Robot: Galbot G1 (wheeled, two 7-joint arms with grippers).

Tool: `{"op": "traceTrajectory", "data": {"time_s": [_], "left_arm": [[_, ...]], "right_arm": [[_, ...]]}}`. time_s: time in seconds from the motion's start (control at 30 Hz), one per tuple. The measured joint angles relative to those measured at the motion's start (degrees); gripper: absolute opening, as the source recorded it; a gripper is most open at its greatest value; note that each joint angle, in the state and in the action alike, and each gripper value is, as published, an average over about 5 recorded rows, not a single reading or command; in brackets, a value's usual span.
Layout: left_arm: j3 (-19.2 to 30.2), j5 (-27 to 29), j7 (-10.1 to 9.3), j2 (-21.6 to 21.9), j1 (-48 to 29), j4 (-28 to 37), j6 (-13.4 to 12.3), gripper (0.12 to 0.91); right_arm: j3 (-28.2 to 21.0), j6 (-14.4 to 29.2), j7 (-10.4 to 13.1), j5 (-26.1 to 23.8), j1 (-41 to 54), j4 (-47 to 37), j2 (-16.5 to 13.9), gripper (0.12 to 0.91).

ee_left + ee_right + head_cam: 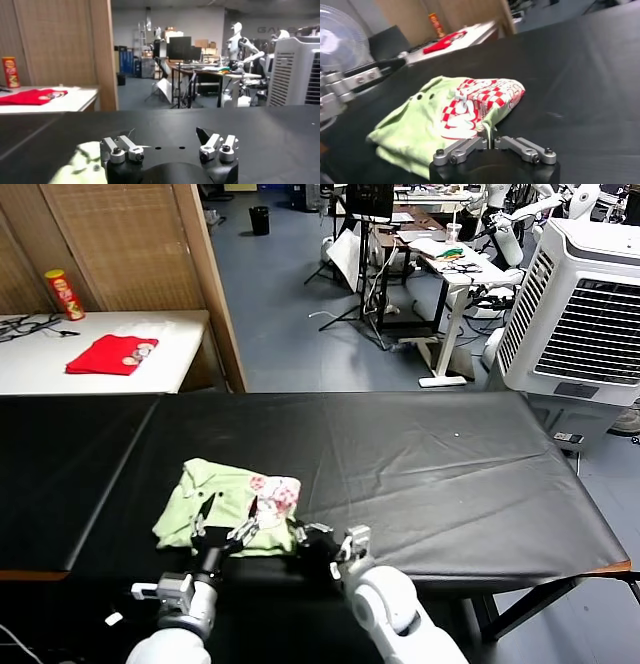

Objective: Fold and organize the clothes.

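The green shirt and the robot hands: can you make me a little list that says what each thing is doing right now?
shirt: pale green shirt with red-and-white checkered print, folded on the black table, near its front edge
right gripper: right gripper shut, pinching the shirt's near edge
left gripper: left gripper open, holding nothing, raised over the table beside the shirt
side table: red garment and a can

Robotics lab, humanoid robots (pixel 239 45), monitor desks (pixel 200 70), cooler unit (pixel 585 314)
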Motion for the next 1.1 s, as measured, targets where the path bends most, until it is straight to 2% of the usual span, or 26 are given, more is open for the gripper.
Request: {"op": "traceTrajectory", "data": {"time_s": [0.13,0.23,0.33,0.37,0.43,0.57,0.67,0.9,1.0,1.1], "left_arm": [[0.06,-0.96,-0.7,0.42,-0.49,0.67,-0.47,0.798],[0.17,-3.31,-0.89,1.2,-0.6,1.26,-0.62,0.798],[-0.11,-5.77,-1.67,2.4,-0.23,1.81,-1.82,0.798],[-0.3,-6.37,-2.06,2.91,-0.11,1.98,-2.28,0.798],[-0.73,-7.48,-2.97,4.03,0.11,2.2,-2.88,0.798],[-1.5,-8.91,-4.84,6.23,0.89,1.58,-2.83,0.798],[-2.19,-9.1,-5.35,7.75,2.27,0.5,-3.33,0.798],[-4.41,-9.08,-5.89,10.04,9.61,-2.75,-4.92,0.798],[-5.02,-9.58,-6.67,10.49,13.7,-4.22,-5.03,0.798],[-5.97,-10.84,-6.81,10.76,17.99,-5.95,-4.84,0.798]], "right_arm": [[3.75,-0.72,0.05,-1.28,-3.22,4.51,-3.01,0.141],[6.98,-1.48,-1.92,-2.38,-5.51,7.69,-5.71,0.187],[9.63,-0.44,-4.55,-4.97,-7.54,10.29,-8.34,0.322],[10.3,0.31,-5.16,-5.95,-8.2,11.08,-9.14,0.389],[11.39,2.25,-5.42,-7.98,-9.59,12.6,-10.62,0.489],[13.29,8.41,-3.05,-12.33,-13.13,15.4,-13.18,0.7],[14.57,14.29,-0.97,-15.41,-16.78,17.28,-14.4,0.777],[17.31,28.61,3.74,-21.5,-27.34,20.98,-14.62,0.798],[18.24,31.76,6.08,-22.78,-31.65,22.56,-14.08,0.798],[19.2,32.48,8.57,-23.11,-35.95,24.68,-13.44,0.798]]}}
